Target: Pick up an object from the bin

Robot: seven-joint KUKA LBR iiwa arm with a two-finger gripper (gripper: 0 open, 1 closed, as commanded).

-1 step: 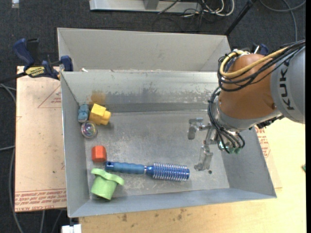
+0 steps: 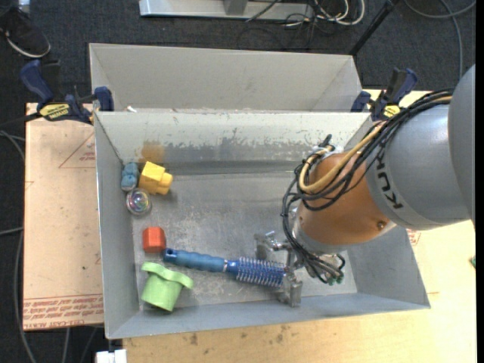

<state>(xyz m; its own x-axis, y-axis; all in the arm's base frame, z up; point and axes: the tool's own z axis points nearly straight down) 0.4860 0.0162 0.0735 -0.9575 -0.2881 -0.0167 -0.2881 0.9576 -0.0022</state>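
Bin: a grey metal box with sloped walls. A few loose things lay on its floor, most of them to the left.
Arm: it came in from the right and bent steeply down. Its orange wrist cover and looped cables hung over the floor at the right, with the wrist pointing at the near wall.
Brush: a blue hairbrush lay flat along the near side of the floor, handle to the left and bristle head to the right, under the wrist.
Handling: it was probably light, stiff plastic. The handle looked smooth and perhaps slippery, and the bristles would likely give under a squeeze.
Hold: across the neck or the solid back of the head seemed the safest place to grip, since a grip at one end might let the long handle tip down.
Gripper: it was low, near the floor, with its fingers spread wide. One stood on either side of the head's right end, and neither yet pressed it.
Green cup: it lay on its side just to the near side of the handle tip.
Red block: it was near the handle, but apart from it.
Yellow block: it sat far off at the left wall.
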